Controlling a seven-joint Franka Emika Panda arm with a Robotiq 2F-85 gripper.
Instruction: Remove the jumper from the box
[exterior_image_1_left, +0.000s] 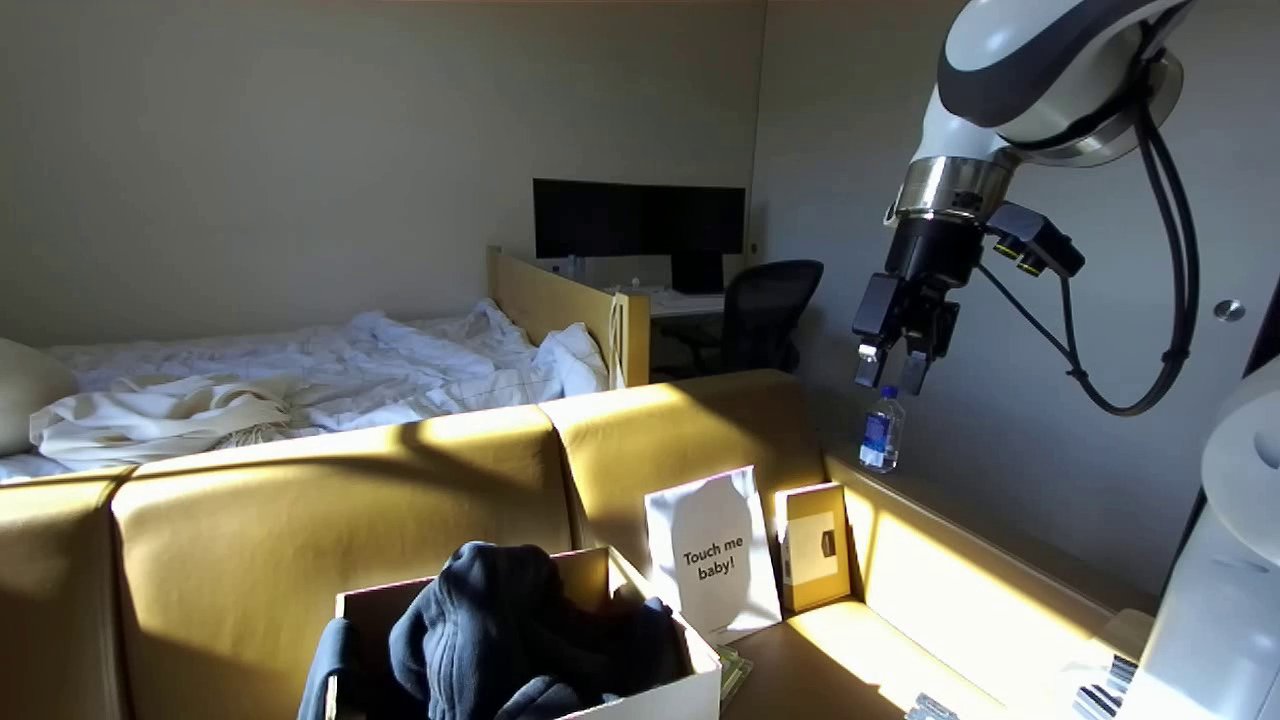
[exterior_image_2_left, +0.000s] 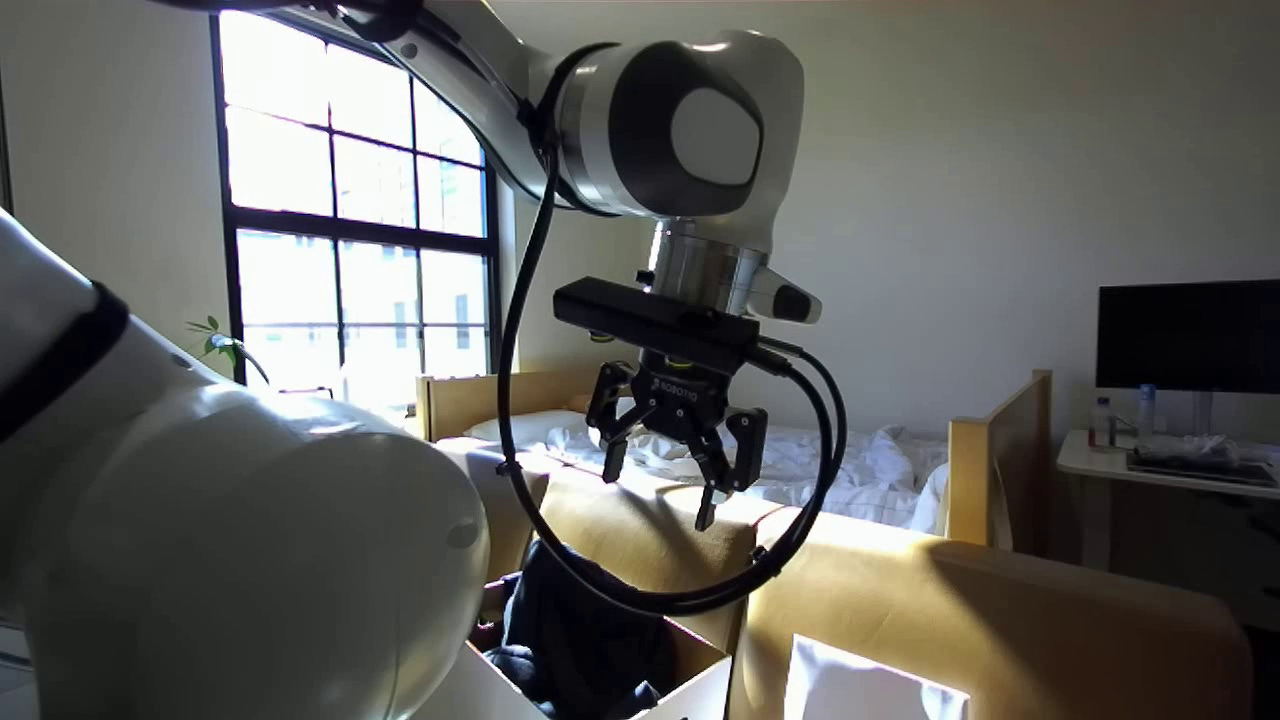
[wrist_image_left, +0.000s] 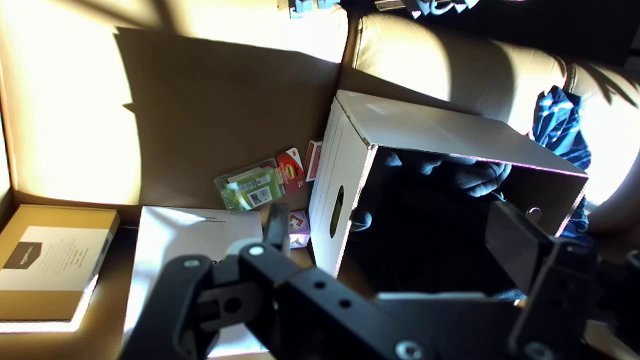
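The jumper, a dark blue knit bundle (exterior_image_1_left: 480, 630), is heaped in the open white box (exterior_image_1_left: 675, 700) on the sofa and rises above its rim. Both also show in an exterior view, the jumper (exterior_image_2_left: 575, 630) and the box wall (exterior_image_2_left: 705, 690). In the wrist view the jumper (wrist_image_left: 425, 220) looks almost black inside the box (wrist_image_left: 445, 125). My gripper (exterior_image_1_left: 890, 374) is open, with nothing between its fingers, high above and apart from the box. Its spread fingers also show in an exterior view (exterior_image_2_left: 659, 494) and in the wrist view (wrist_image_left: 395, 232).
A white sign (exterior_image_1_left: 712, 560) and a cardboard package (exterior_image_1_left: 815, 550) lean on the sofa (exterior_image_1_left: 340, 520). Green packaging (wrist_image_left: 252, 190) and a purple box (wrist_image_left: 299, 230) lie beside the box. Blue cloth (wrist_image_left: 560, 125) lies past the box's far end. A bottle (exterior_image_1_left: 880, 435) stands behind the gripper.
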